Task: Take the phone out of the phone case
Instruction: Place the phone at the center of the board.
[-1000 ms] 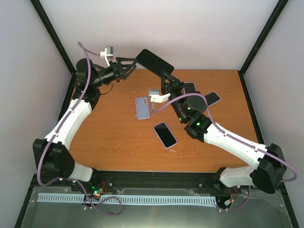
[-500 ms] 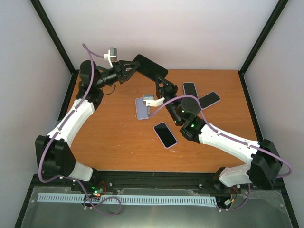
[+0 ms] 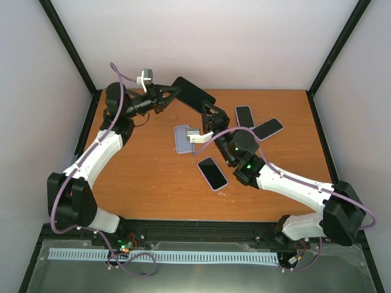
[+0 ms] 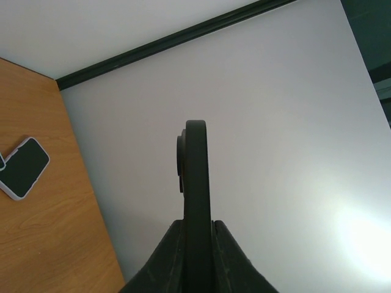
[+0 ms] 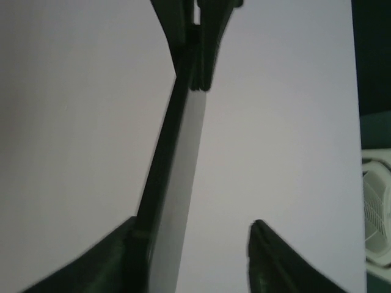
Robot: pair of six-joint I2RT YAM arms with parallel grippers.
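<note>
Left pincer [image 3: 173,93] is clamped tight on the phone [image 3: 194,94], a thin black slab, up in the air over the far side of the table [image 3: 140,177]. Right pincer [image 3: 208,112] sits at its lower end, fingers spread apart, 1 resting against the edge.

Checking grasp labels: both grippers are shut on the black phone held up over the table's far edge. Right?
Not quite. Only the left gripper is shut on the black phone. The right gripper is open: one finger lies alongside the phone and the other stands clear of it. The right wrist view shows the gap. The rest holds.
</note>
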